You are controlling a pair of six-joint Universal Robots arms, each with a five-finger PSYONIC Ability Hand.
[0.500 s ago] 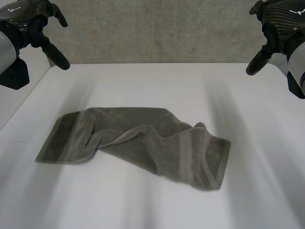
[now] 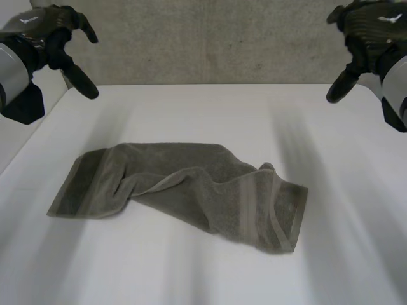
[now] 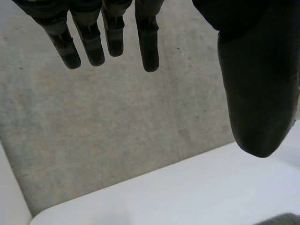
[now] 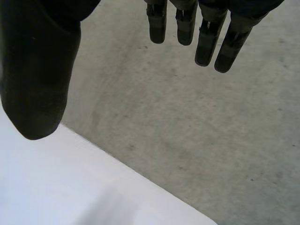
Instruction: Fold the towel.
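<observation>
Towel lies rumpled mid-surface, long axis running across from the left arm's side to the right's. Left hand and right hand hover well apart from it above the far corners, fingers straight, holding nothing. Judgement: the towel sits slightly leftward, so the left hand has the shorter reach to its end.

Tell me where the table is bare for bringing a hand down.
Bare: the wide strip between the towel and the far edge of the table, the strip on its near side, and the stretch to its right. Tighter at its left end, nearer the table's side edge.
</observation>
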